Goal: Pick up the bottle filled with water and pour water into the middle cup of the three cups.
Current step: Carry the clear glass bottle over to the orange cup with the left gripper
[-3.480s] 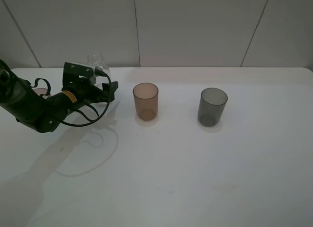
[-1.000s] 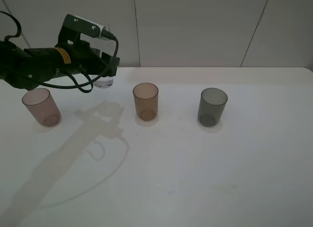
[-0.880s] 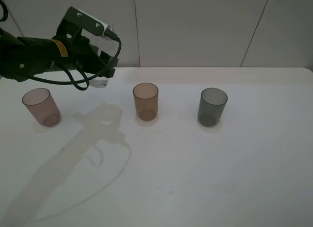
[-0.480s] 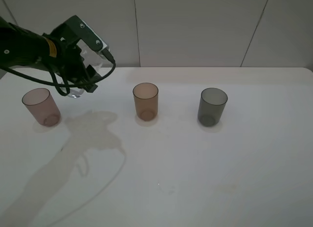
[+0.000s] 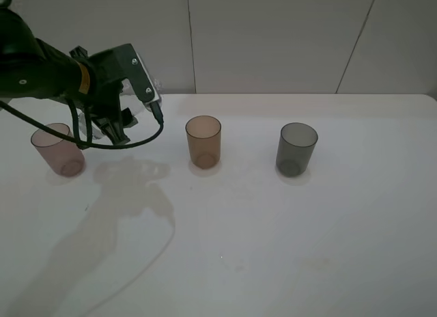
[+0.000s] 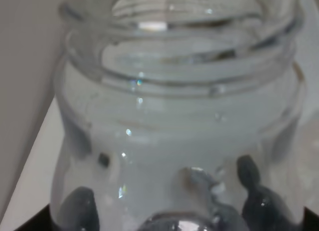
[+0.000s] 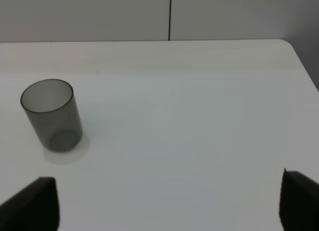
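Left gripper (image 5: pixel 113 126): clamped on the bottle (image 6: pixel 179 116), low on its body. In the left wrist view the dark fingers (image 6: pixel 253 191) show through the clear plastic on both sides. The threaded capless neck points toward the camera. The bottle fills that view; water level not readable.

Exterior view: left arm holds the bottle above the table (image 5: pixel 287 235), near the back wall (image 5: pixel 273 37). It sits between the pinkish-mauve cup (image 5: pixel 58 149) and the middle cup (image 5: pixel 203 141), closer to the mauve one. The arm hides most of the bottle, so tilt cannot be told. Arm shadow falls on the table in front.

Middle cup: amber-brown, upright, well apart from the gripper. Dark grey cup (image 5: pixel 296 149) upright to its right. The three cups stand in one row, well spaced.

Right gripper (image 7: pixel 169 211): jaws spread wide, holding nothing; only the tips show at the corners of the right wrist view, with the grey cup ahead
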Robot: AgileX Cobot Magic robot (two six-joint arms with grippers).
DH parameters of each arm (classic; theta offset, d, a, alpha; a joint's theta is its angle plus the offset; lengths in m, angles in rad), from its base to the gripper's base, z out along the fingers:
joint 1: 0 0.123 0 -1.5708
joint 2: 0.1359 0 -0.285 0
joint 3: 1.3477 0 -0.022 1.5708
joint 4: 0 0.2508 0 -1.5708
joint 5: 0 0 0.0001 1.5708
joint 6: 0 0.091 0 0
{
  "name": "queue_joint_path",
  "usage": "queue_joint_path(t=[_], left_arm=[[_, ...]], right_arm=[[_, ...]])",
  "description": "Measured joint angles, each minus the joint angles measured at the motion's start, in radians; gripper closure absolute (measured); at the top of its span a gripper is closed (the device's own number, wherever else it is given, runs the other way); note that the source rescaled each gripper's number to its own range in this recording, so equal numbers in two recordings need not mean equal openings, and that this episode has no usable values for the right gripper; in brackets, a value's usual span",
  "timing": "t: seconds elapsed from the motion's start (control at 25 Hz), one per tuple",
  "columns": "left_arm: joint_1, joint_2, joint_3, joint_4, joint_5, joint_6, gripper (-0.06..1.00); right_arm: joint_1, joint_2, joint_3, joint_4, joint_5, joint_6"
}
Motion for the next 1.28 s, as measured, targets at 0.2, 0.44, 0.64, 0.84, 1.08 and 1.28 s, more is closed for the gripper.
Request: queue_joint_path(t=[0.2, 0.44, 0.64, 0.84, 1.08, 1.28], left_arm=[[-0.062, 0.046, -0.061, 0.03, 0.113, 0.0, 0.93], [-0.1, 0.052, -0.069, 0.079, 0.12, 0.0, 0.93], [-0.113, 0.085, -0.085, 0.112, 0.155, 0.0, 0.93], [-0.152, 0.146, -0.161, 0.156, 0.254, 0.0, 0.93], [-0.191, 0.185, -0.202, 0.191, 0.281, 0.0, 0.93], [-0.204, 0.217, -0.229, 0.211, 0.291, 0.0, 0.93]], right_arm=[[0.0, 0.0, 0.0, 0.0, 0.0, 0.0], [0.0, 0.0, 0.0, 0.0, 0.0, 0.0], [0.0, 0.0, 0.0, 0.0, 0.0, 0.0], [0.0, 0.0, 0.0, 0.0, 0.0, 0.0], [0.0, 0.0, 0.0, 0.0, 0.0, 0.0], [0.0, 0.0, 0.0, 0.0, 0.0, 0.0]])
